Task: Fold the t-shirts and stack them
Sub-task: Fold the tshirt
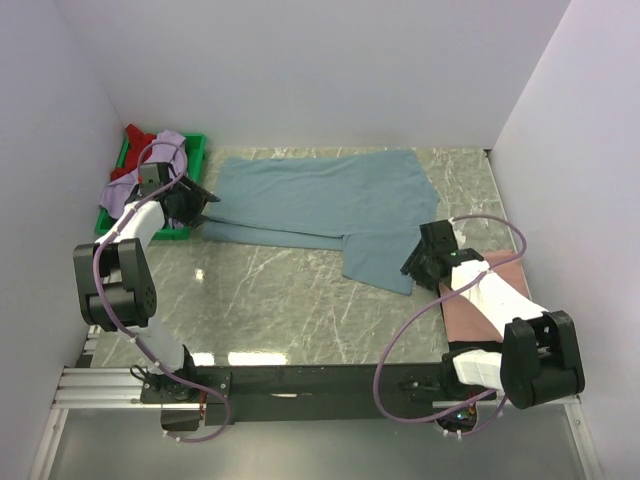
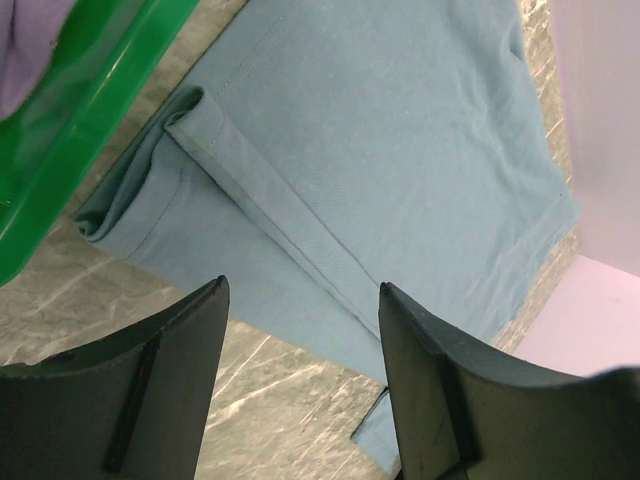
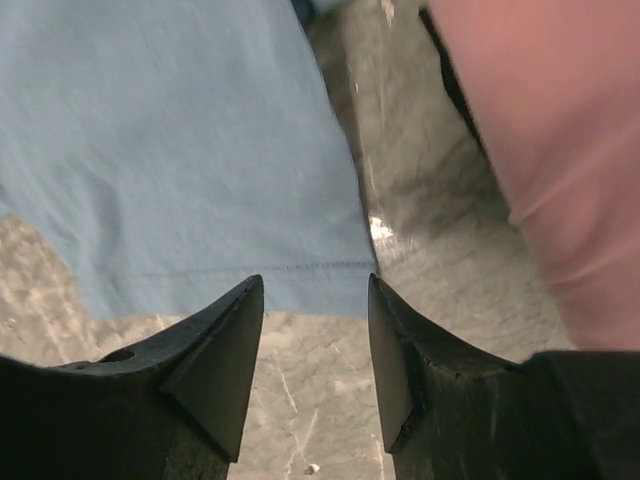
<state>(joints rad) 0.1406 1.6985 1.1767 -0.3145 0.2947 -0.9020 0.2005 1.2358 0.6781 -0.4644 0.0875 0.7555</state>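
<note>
The grey-blue t-shirt (image 1: 325, 205) lies partly folded across the far middle of the marble table, its near part doubled over. My left gripper (image 1: 203, 203) is open and empty, just above the shirt's left folded corner (image 2: 150, 200). My right gripper (image 1: 412, 268) is open and empty, over the shirt's near right hem corner (image 3: 330, 280). The salmon pink shirt (image 1: 480, 305) lies at the right under my right arm and also shows in the right wrist view (image 3: 540, 140). The lavender shirt (image 1: 150, 170) and the red shirt (image 1: 138, 140) sit bunched in the green tray.
The green plastic tray (image 1: 196, 160) stands at the far left corner, close to my left gripper; its rim shows in the left wrist view (image 2: 90, 110). White walls enclose the table on the left, back and right. Bare marble (image 1: 280, 300) lies in front of the shirt.
</note>
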